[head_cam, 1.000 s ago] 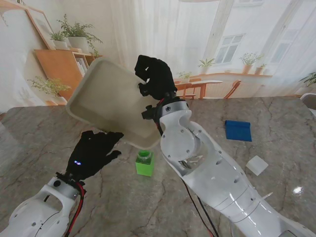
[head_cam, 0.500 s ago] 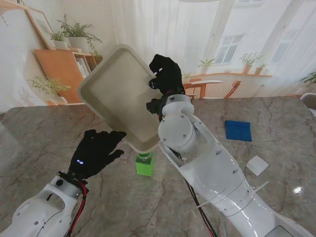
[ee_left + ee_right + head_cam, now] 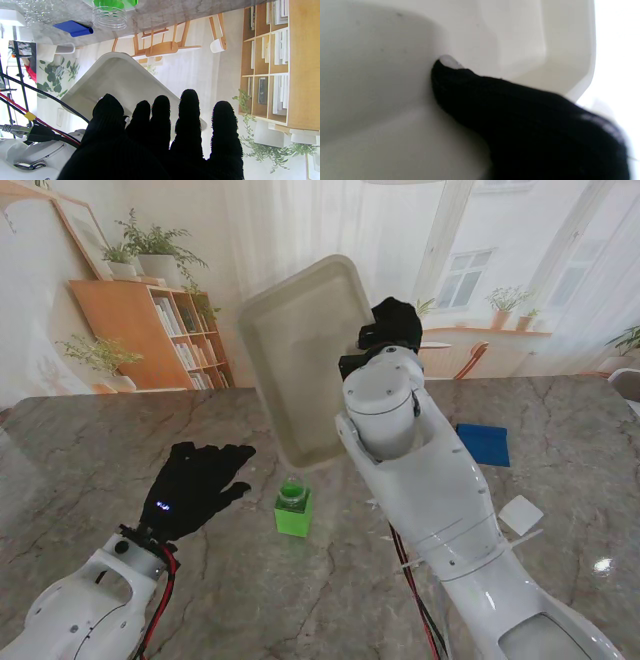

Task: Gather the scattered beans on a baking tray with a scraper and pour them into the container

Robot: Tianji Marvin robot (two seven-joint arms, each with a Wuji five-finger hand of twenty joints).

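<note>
no readable text, labels, brand names, numbers or signs appear in any view; the book spines on the bookshelf are too small to make out.

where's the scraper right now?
In the stand view, the blue scraper lies flat on the table at the right, beyond the right arm, farther from me than a small white block.

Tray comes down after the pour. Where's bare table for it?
Widest bare patch: left of the container, farther from me than the open left hand. Another lies nearer to me than the container, between the arms. Right side is crowded: scraper and a white block. The tray hangs tilted in the right hand.
</note>
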